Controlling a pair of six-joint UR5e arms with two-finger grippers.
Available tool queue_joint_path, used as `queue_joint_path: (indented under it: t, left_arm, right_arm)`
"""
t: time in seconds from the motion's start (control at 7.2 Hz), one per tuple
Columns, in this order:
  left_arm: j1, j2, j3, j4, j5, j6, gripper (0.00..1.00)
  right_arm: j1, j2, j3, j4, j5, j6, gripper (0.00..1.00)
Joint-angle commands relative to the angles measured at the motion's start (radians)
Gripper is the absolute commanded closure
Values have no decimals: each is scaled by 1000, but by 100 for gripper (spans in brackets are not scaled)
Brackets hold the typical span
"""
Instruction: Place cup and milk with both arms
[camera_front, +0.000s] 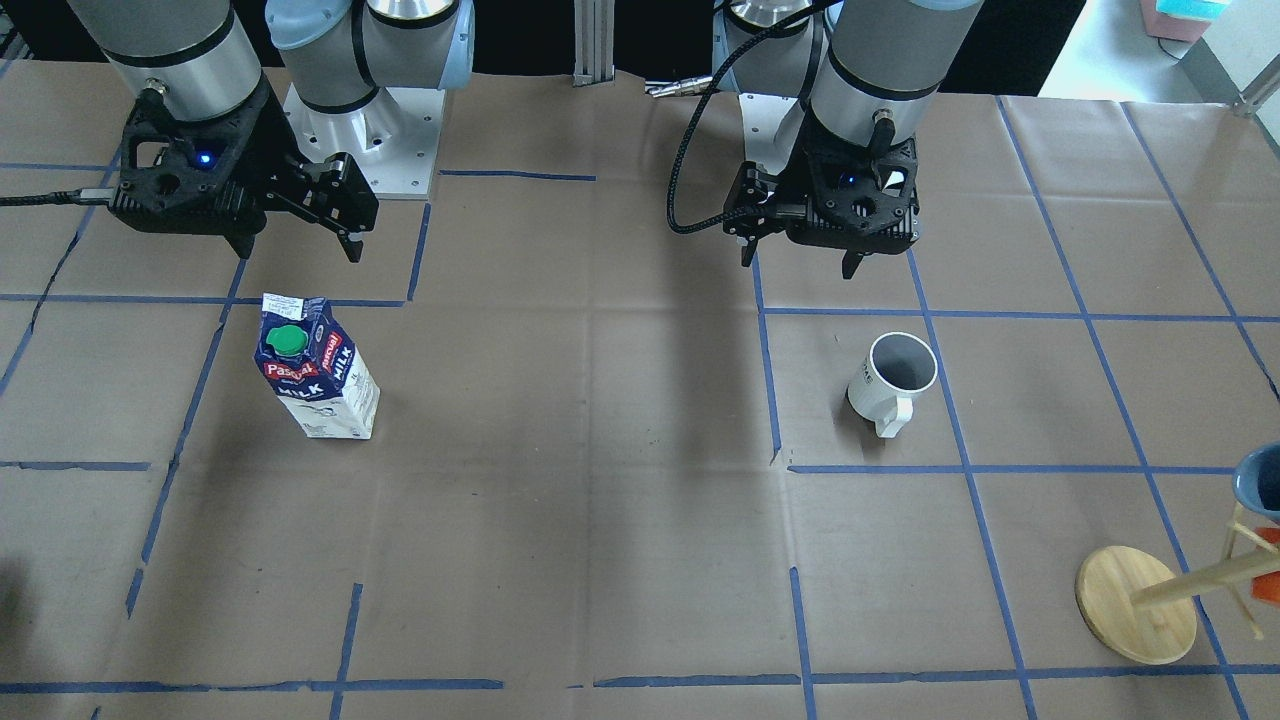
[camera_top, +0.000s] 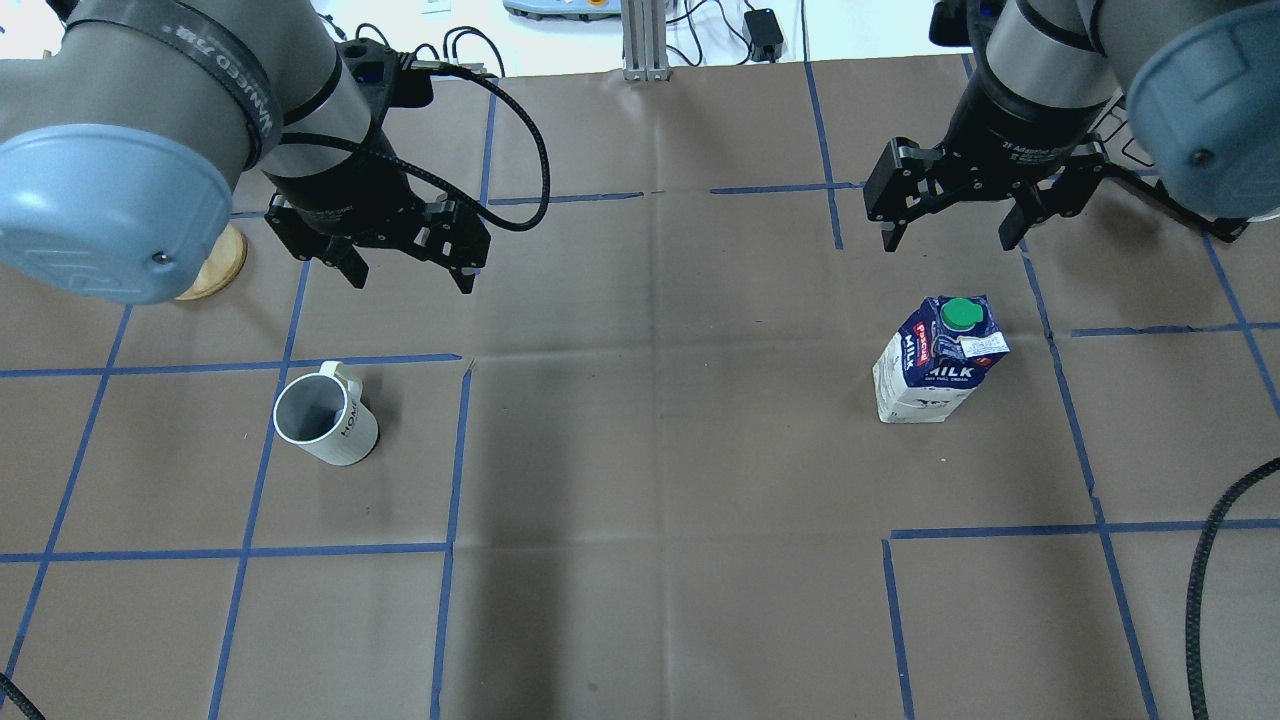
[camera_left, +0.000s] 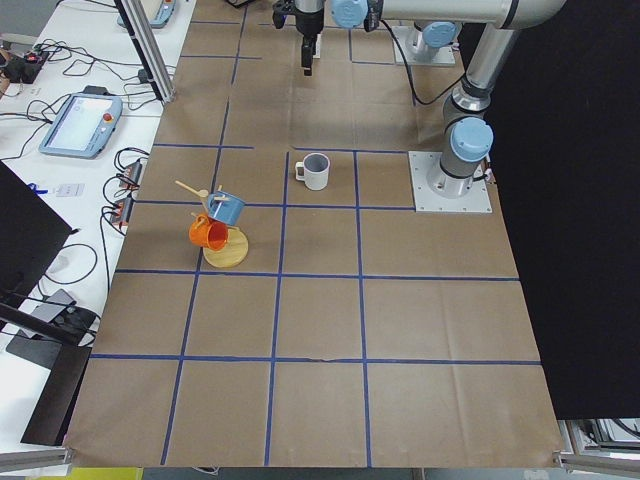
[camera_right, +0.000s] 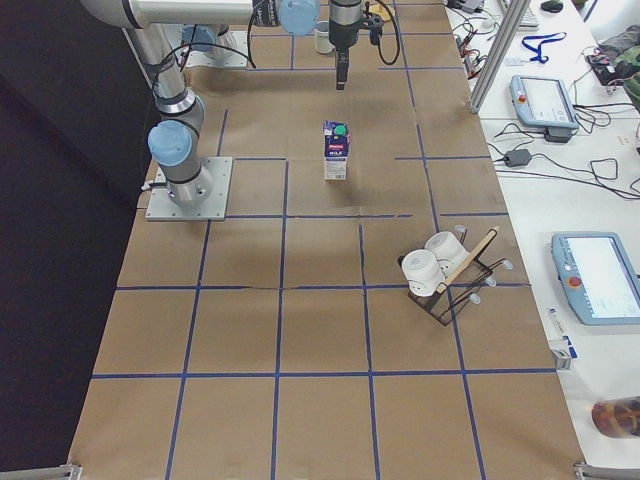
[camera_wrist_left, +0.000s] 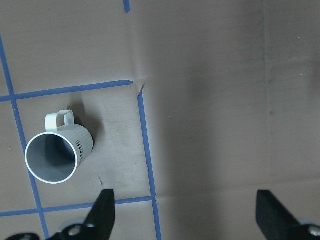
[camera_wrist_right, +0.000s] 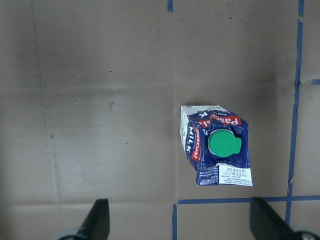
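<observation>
Front-facing: brown-paper table (camera_front: 600, 420) with a blue tape grid (camera_front: 1000, 315). Milk carton (camera_front: 318, 370) upright below right gripper (camera_front: 298, 250); white mug (camera_front: 893, 380) upright below left gripper (camera_front: 798, 265). Both jaws spread, touching neither.
Overhead: cables (camera_top: 700, 15) beyond far edge.
Left side: wooden mug stand (camera_left: 225, 250); teach pendant (camera_left: 82, 123) on bench.
Right side: cup rack (camera_right: 437, 262).

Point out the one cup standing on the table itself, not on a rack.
The white mug with the grey inside, upright on the table. The blue cup and orange cup hang on the wooden stand.
</observation>
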Motion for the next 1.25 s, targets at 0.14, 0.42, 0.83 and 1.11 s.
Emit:
queue_joint_path:
  t: [0.14,0.42,0.83,1.11]
  left_arm:
    - [0,0,0,3,1,0,0]
    - [0,1,0,3,1,0,0]
    - [28,1,14,-3,2,0,0]
    - [28,1,15,5,2,1,0]
  right_arm:
    - [0,0,1,0,0,0,0]
    - [0,0,1,0,0,0,0]
    - [0,0,0,0,0,0,0]
    - [0,0,0,0,0,0,0]
